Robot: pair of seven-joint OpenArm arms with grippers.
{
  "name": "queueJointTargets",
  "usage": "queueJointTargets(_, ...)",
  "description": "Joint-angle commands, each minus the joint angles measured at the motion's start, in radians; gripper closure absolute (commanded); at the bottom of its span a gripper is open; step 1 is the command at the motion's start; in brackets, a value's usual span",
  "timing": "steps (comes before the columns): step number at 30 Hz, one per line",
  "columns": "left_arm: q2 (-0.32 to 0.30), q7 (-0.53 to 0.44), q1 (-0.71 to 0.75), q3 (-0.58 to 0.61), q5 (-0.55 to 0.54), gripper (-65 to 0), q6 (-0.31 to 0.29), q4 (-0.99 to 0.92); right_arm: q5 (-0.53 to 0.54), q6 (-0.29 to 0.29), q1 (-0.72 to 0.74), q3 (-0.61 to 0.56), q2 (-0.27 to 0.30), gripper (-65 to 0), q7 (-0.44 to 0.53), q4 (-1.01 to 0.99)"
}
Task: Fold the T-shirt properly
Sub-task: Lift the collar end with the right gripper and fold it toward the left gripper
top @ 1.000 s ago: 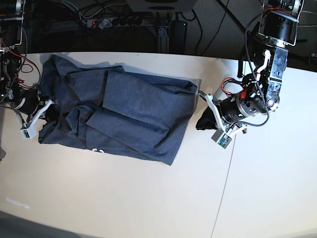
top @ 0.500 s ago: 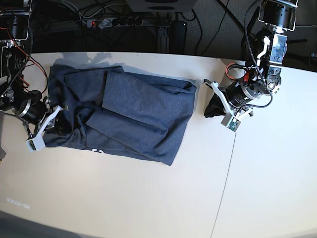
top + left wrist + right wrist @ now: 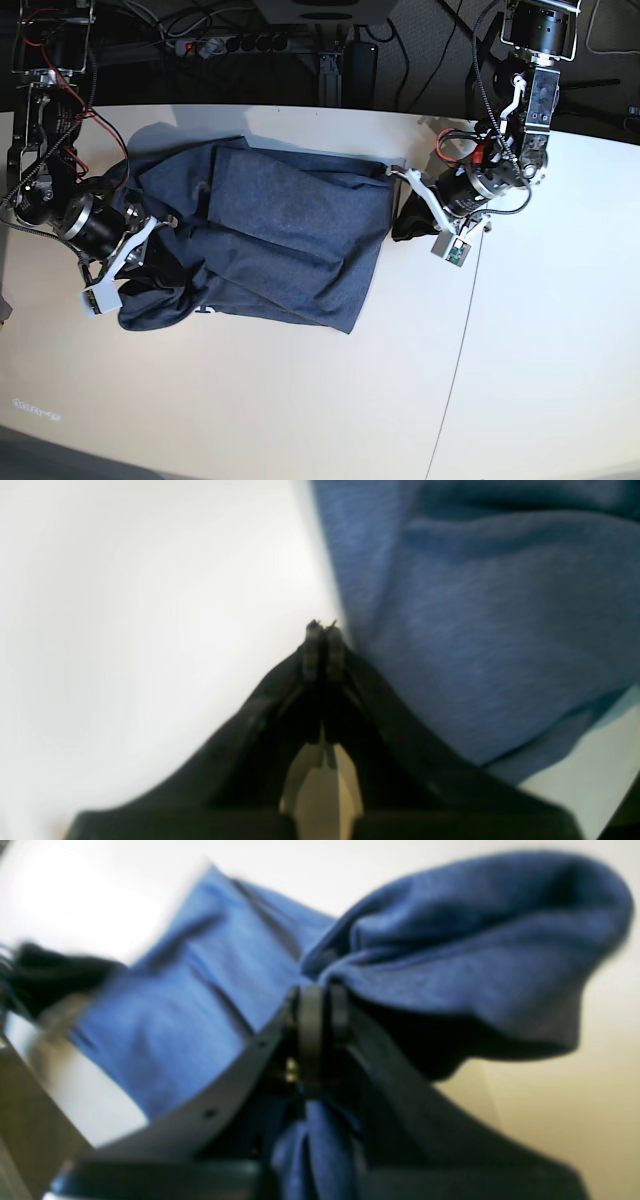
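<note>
Right wrist view: right hand (image 3: 317, 1005) pinches T-shirt (image 3: 450, 940).

T-shirt (image 3: 280, 240): blue-grey, lying rumpled and partly folded on the white bench (image 3: 300, 400), with a sliver of white print at its lower left edge.
Right gripper (image 3: 150, 235): at the shirt's left side, fingers buried in bunched cloth.
Left gripper (image 3: 405, 225): at the shirt's right edge, dark fingers hovering beside the hem.
Power strip (image 3: 235, 43): behind the bench, among cables.
</note>
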Motion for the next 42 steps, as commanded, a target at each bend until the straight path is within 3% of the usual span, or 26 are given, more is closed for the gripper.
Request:
queueJointTargets(1, 0.005, 0.048, 0.003, 0.002, 0.028, 0.0, 0.005, -0.001, 0.015, 0.061, 0.015, 0.010, -0.004, 0.0, 0.024, 0.024)
queueJointTargets(6, 0.046, 0.054, 0.004, 0.012, 0.031, 0.0, 0.005, -0.002, -0.024, 0.061, 0.042, 0.006, -0.077, 0.0, 0.030, 0.033)
queueJointTargets(10, 0.046, 0.053, 0.006, 0.085, 0.035, 0.0, 0.005, -0.002, -0.070, 0.061, 0.086, -0.024, -0.122, 0.0, 0.034, 0.034)
queueJointTargets(17, 0.046, 0.022, 0.005, 0.187, 0.090, 0.0, 0.005, -0.002, -0.237, 0.060, 0.159, -0.245, -0.168, 0.0, 0.059, 0.034)
queueJointTargets(22, 0.045, 0.020, 0.005, 0.156, 0.090, 0.0, 0.005, -0.002, -0.406, 0.060, 0.173, -0.417, -0.168, 0.0, 0.080, 0.034)
queueJointTargets(28, 0.045, 0.027, 0.005, 0.057, 0.055, 0.0, 0.005, -0.002, -0.486, 0.060, 0.175, -0.536, -0.171, 0.0, 0.085, 0.031)
queueJointTargets(33, 0.045, 0.061, 0.005, 0.000, 0.005, 0.0, 0.005, -0.002, -0.542, 0.059, 0.175, -0.570, -0.227, 0.0, 0.100, 0.003)
queueJointTargets(42, 0.045, 0.080, 0.006, 0.002, -0.061, 0.0, 0.005, -0.002, -0.570, 0.059, 0.178, -0.570, -0.328, 0.0, 0.114, -0.053)
